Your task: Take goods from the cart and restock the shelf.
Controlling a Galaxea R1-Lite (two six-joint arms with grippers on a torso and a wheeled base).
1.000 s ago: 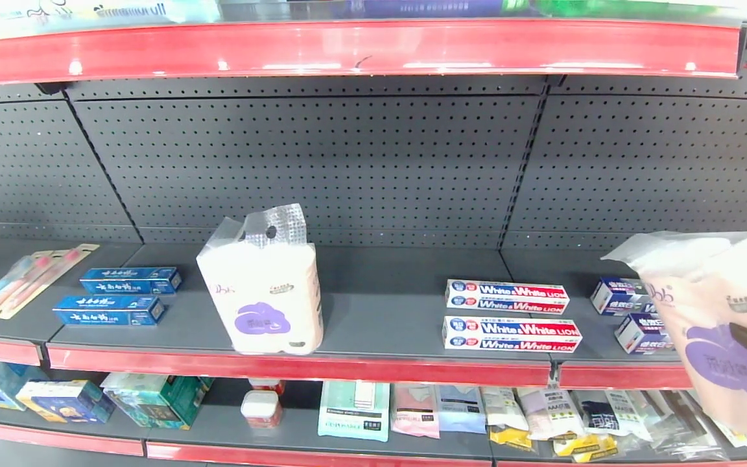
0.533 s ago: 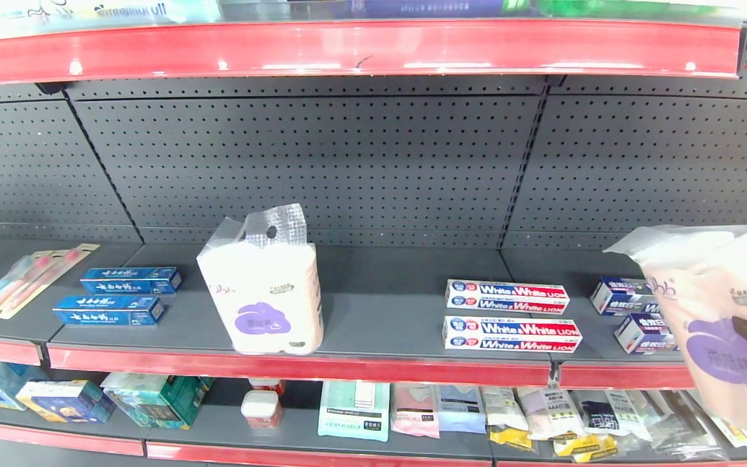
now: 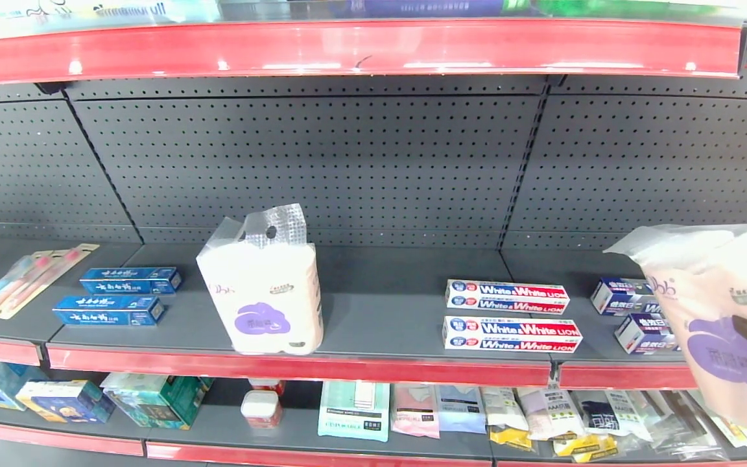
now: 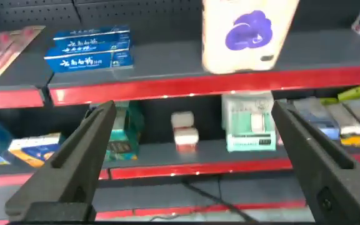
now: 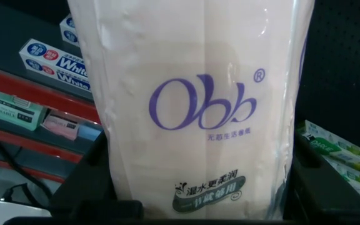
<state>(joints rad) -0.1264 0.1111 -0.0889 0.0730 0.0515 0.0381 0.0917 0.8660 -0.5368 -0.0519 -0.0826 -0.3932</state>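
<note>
The grey shelf point(image 3: 380, 305) offers bare space between the standing tissue-roll pack point(image 3: 263, 298) and the white toothpaste boxes point(image 3: 509, 316). The right jaws clamp a second tissue-roll pack point(image 3: 723, 305) aloft at the shelf's right end; the left jaws stand apart, empty. Carry it clear over the boxes and set it down upright.

We've got two blue boxes point(image 3: 109, 309) lying beside the toothbrushes point(image 3: 26, 282) at left. Two red-and-white boxes point(image 3: 506, 296) sit well to their right, small blue-white boxes point(image 3: 620, 295) just beyond. Below, sachets point(image 3: 415, 408), teal cartons point(image 3: 153, 395), a little jar point(image 3: 261, 407).
</note>
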